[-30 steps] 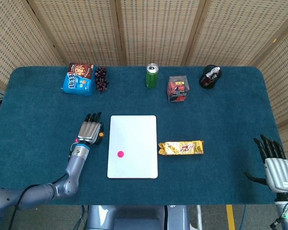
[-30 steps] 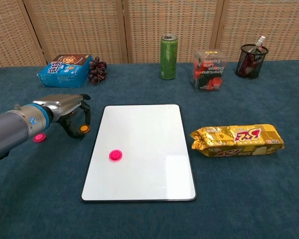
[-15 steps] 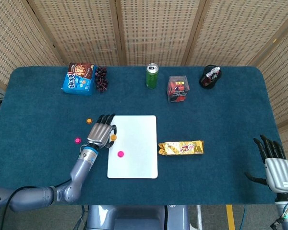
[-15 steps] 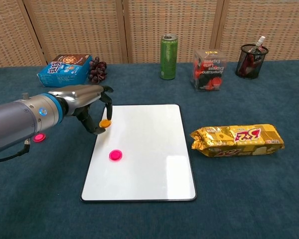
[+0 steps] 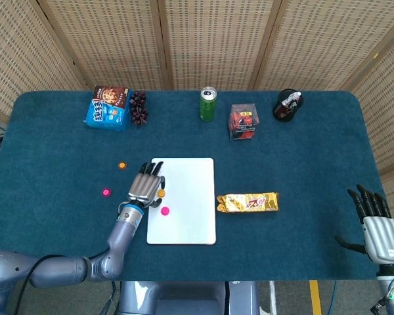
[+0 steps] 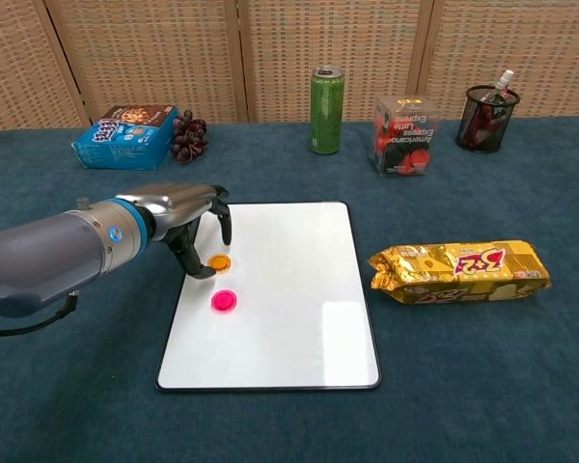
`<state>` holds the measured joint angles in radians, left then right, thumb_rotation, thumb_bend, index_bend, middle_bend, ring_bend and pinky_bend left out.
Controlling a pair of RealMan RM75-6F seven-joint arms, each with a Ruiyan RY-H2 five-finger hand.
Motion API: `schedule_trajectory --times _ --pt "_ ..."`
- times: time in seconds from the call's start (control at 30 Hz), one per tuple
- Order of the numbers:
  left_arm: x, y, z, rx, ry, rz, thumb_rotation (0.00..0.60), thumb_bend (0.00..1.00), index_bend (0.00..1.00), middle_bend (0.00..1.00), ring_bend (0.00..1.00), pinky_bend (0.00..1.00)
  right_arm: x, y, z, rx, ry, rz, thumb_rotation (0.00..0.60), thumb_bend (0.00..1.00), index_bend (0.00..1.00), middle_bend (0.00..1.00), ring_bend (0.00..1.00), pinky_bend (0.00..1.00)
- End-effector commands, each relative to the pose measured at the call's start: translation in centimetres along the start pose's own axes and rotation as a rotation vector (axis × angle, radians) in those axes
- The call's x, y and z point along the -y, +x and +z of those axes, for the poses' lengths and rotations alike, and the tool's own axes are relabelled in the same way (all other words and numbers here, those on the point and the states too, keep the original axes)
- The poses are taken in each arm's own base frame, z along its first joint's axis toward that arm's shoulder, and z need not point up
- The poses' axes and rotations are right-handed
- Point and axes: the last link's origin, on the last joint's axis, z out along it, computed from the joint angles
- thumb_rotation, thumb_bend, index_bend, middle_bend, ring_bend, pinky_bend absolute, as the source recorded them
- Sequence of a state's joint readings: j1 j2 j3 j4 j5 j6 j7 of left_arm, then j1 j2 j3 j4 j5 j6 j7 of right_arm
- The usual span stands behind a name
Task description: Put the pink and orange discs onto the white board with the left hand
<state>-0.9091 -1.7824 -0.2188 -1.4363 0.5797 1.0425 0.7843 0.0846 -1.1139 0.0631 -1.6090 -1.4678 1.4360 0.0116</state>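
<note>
The white board (image 5: 184, 223) (image 6: 289, 338) lies flat at the table's middle. On its left part lie an orange disc (image 5: 161, 193) (image 6: 219, 262) and, just nearer me, a pink disc (image 5: 165, 210) (image 6: 223, 301). My left hand (image 5: 146, 186) (image 6: 195, 231) hovers over the board's left edge, fingers spread, thumb tip right beside the orange disc, which lies flat. A second orange disc (image 5: 122, 165) and a second pink disc (image 5: 106, 192) rest on the cloth left of the board. My right hand (image 5: 377, 226) stays at the front right corner, fingers spread and holding nothing.
Along the back stand a blue cookie box (image 5: 109, 106), dark grapes (image 5: 138, 108), a green can (image 6: 326, 96), a clear box with red contents (image 6: 402, 133) and a black mesh pen holder (image 6: 486, 118). A gold snack bar (image 6: 458, 271) lies right of the board.
My left hand carried the orange disc rightward from the cloth onto the board, where it now lies flat. The right hand has not moved.
</note>
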Motion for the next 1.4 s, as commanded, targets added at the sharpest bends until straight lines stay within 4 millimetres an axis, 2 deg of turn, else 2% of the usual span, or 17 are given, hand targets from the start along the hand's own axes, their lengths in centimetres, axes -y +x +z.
schedule_trajectory --times 0.03,0.2,0.4,0.5,0.6,0.77,1.1,1.4 --pt "0.8 0.5 -0.2 -0.014 0.006 -0.016 0.600 0.26 0.27 0.00 0.00 0.00 0.0 0.0 0.0 0.000 0.000 0.000 0.600 0.00 0.00 0.00 0.00 0.00" --pt "3.3 1.0 -1.0 -0.029 0.029 -0.026 0.600 0.27 0.28 0.00 0.00 0.00 0.0 0.0 0.0 -0.001 -0.001 0.001 0.600 0.00 0.00 0.00 0.00 0.00" --pt "10.2 0.5 -3.3 -0.033 0.108 0.019 0.600 0.29 0.36 0.00 0.00 0.00 0.0 0.0 -0.1 -0.002 0.000 -0.002 0.600 0.00 0.00 0.00 0.00 0.00" --pt "12.7 0.3 -4.1 -0.031 0.135 0.031 0.600 0.29 0.37 0.00 0.00 0.00 0.0 0.0 -0.1 -0.005 -0.001 -0.001 0.600 0.00 0.00 0.00 0.00 0.00" --pt "14.1 0.2 -4.8 -0.036 0.137 0.026 0.600 0.29 0.38 0.00 0.00 0.00 0.1 0.0 -0.1 -0.006 -0.003 -0.004 0.600 0.00 0.00 0.00 0.00 0.00" --pt "15.3 -0.3 -5.4 -0.033 0.142 0.014 0.600 0.29 0.38 0.00 0.00 0.00 0.1 0.0 -0.1 -0.007 -0.004 -0.006 0.600 0.00 0.00 0.00 0.00 0.00" --pt "16.9 -1.5 -4.4 -0.004 0.194 0.006 0.600 0.30 0.38 0.00 0.00 0.00 0.0 0.0 -0.1 -0.006 -0.004 -0.006 0.600 0.00 0.00 0.00 0.00 0.00" --pt "16.9 -1.5 -4.4 0.000 0.185 0.002 0.600 0.30 0.39 0.00 0.00 0.00 0.0 0.0 -0.1 -0.005 -0.004 -0.005 0.600 0.00 0.00 0.00 0.00 0.00"
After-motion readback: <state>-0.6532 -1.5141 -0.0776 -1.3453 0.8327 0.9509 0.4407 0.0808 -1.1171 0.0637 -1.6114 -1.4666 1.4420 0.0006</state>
